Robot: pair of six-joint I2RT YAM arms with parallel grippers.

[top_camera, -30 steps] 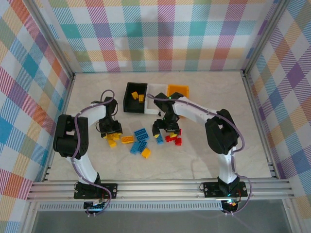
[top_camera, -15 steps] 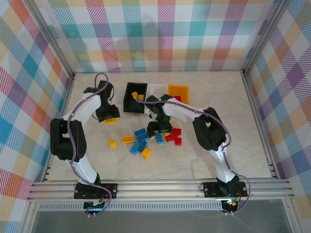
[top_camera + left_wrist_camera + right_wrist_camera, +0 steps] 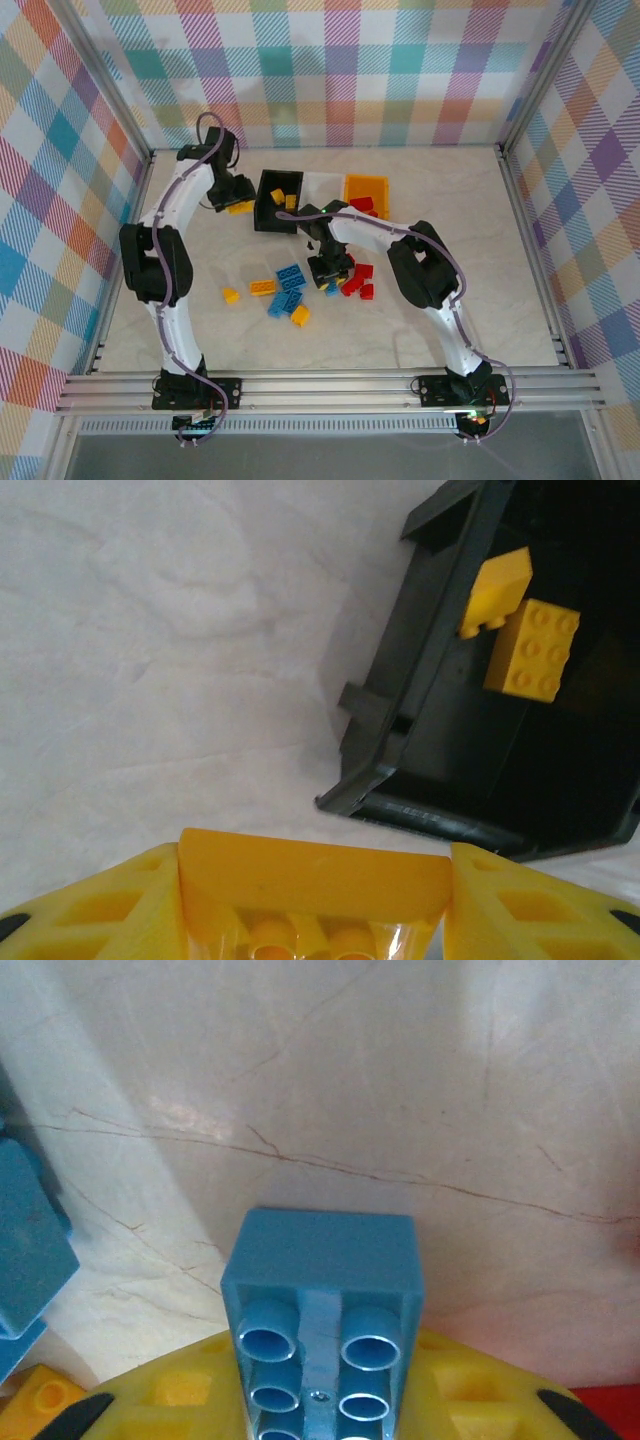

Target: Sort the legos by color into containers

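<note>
You had two yellow legos (image 3: 283, 198) in the black bin (image 3: 262, 215), two red legos (image 3: 362, 204) in the orange bin (image 3: 368, 184), a yellow brick (image 3: 315, 875) gripped in your left hand (image 3: 240, 207) at the black bin's 9 o'clock, a blue brick (image 3: 320, 1290) pinched in your right hand (image 3: 330, 272), and the loose legos (image 3: 290, 292) at 6 o'clock.

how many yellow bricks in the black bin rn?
2. One brick tilted by the bin wall, another brick studs-up beside it. A third brick sits in the left fingers, outside the bin. Shadowed corners may hide more.
</note>
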